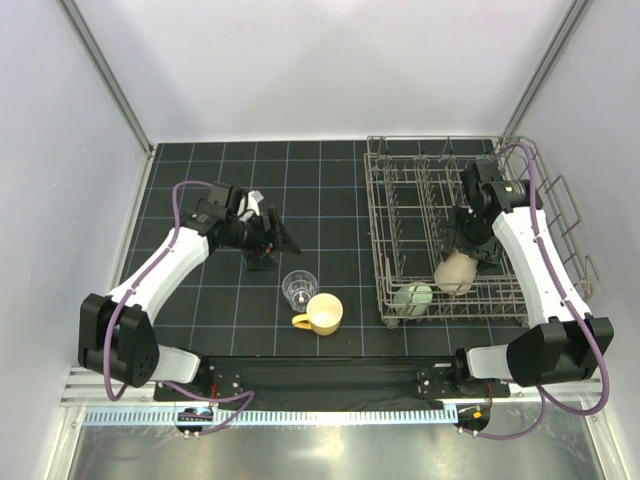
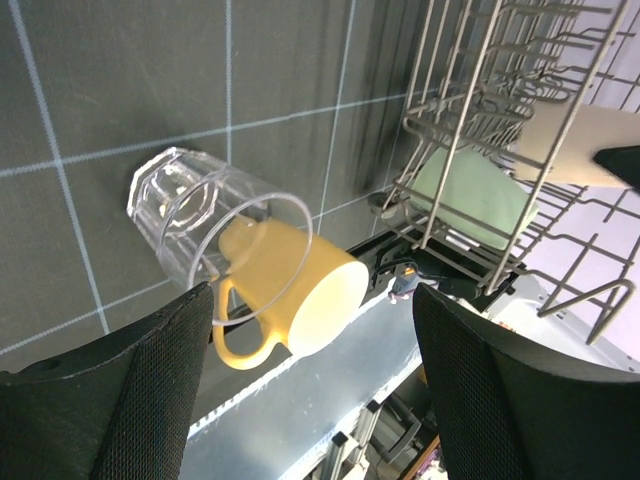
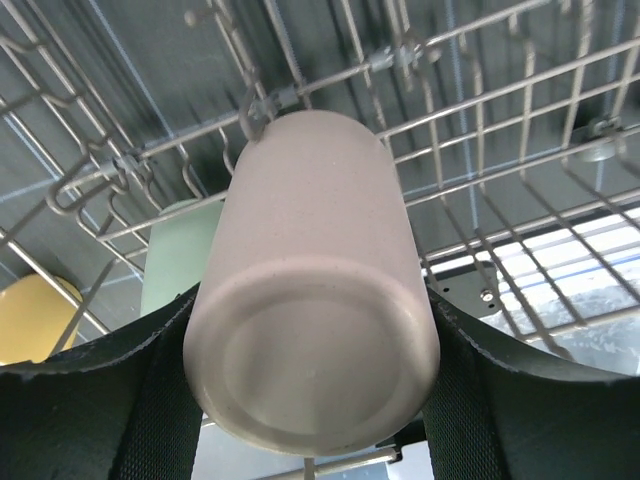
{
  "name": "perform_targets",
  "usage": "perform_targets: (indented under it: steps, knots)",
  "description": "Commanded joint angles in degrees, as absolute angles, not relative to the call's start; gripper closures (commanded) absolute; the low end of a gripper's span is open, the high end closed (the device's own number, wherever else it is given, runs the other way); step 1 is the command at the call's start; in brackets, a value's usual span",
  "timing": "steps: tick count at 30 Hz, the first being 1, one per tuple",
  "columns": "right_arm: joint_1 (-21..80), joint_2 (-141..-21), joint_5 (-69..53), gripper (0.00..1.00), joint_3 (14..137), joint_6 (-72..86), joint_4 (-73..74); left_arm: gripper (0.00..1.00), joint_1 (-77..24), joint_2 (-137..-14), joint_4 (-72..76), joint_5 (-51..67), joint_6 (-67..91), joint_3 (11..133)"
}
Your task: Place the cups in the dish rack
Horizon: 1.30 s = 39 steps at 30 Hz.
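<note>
- Where the gridded mat (image 1: 330,200) lay nearest the arm bases, the yellow mug (image 1: 322,313) sat with its handle turned left. It was outside the rack and not yet loaded.
- Just behind it and almost touching stood the clear glass (image 1: 299,287), apparently upright. The pair made the left arm's likely next job, being on its side of the table.
- In the near left corner of the dish rack (image 1: 372,215) the pale green cup (image 1: 413,298) lay tipped among the wires, already loaded.
- Just beyond it, the right gripper (image 1: 462,255) was clamped on the tan tumbler (image 3: 310,300). Its pads pressed the sides and the base faced the wrist camera.
- The tumbler was held mouth-down, presumably so it would drain and settle over the tines. It hung low inside the rack beside the green cup, and I could not tell whether it rested on the wires yet.
- Further back over the mat, the left gripper (image 1: 272,245) hovered with its jaws spread wide and nothing between them. Its camera looked down on the glass and mug, which suited lining up a grasp.
- The far rows of the rack held no cups, so there was room for the rest.
- No light blue cup showed in any view.
</note>
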<state>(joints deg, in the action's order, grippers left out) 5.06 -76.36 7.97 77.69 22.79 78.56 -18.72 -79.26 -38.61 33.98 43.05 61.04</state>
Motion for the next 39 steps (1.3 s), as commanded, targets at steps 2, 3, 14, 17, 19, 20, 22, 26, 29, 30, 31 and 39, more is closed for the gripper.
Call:
perform_targets:
  steps: [2, 3, 14, 17, 19, 20, 22, 26, 29, 30, 31, 39]
  knots:
    - [3.6, -72.3, 12.4, 0.96, 84.5, 21.2, 88.5, 0.22, -18.5, -75.2, -36.8, 34.9, 43.4, 58.6]
    - [3.3, -71.7, 12.7, 0.96, 85.9, 20.9, 88.4, 0.22, -18.4, -74.7, -36.8, 35.0, 43.4, 58.4]
    - [2.4, -74.1, 12.0, 0.96, 95.9, 21.5, 85.0, 0.22, -18.4, -72.3, -38.4, 34.5, 43.2, 58.1]
    - [2.5, -74.8, 10.0, 0.96, 93.1, 22.1, 81.0, 0.22, -18.4, -72.3, -38.7, 34.5, 43.1, 57.9]
    - [2.6, -75.0, 9.2, 0.96, 90.0, 22.8, 78.3, 0.22, -18.4, -72.2, -39.3, 34.4, 43.0, 58.4]
    - [2.8, -75.1, 9.1, 0.96, 89.0, 23.0, 77.6, 0.22, -18.4, -72.2, -39.5, 34.3, 42.9, 58.4]
    - [3.4, -75.0, 9.3, 0.96, 87.2, 23.1, 75.8, 0.22, -18.4, -72.1, -40.3, 33.9, 42.7, 58.8]
    - [3.7, -75.2, 9.5, 0.96, 85.3, 23.0, 73.1, 0.21, -18.4, -72.0, -41.5, 33.4, 42.6, 59.4]
    - [4.1, -75.1, 9.8, 0.96, 84.6, 22.9, 72.1, 0.21, -18.4, -72.0, -42.4, 32.8, 42.5, 60.2]
    - [4.2, -74.9, 10.2, 0.96, 84.7, 22.9, 71.7, 0.21, -18.5, -72.0, -42.7, 32.4, 42.5, 60.7]
    - [4.3, -74.9, 10.4, 0.96, 84.9, 22.9, 71.5, 0.21, -18.4, -72.0, -43.1, 32.0, 42.4, 60.8]
    - [4.7, -75.7, 11.1, 0.96, 83.9, 21.8, 66.6, 0.22, -18.4, -71.9, -44.4, 30.7, 42.9, 61.7]
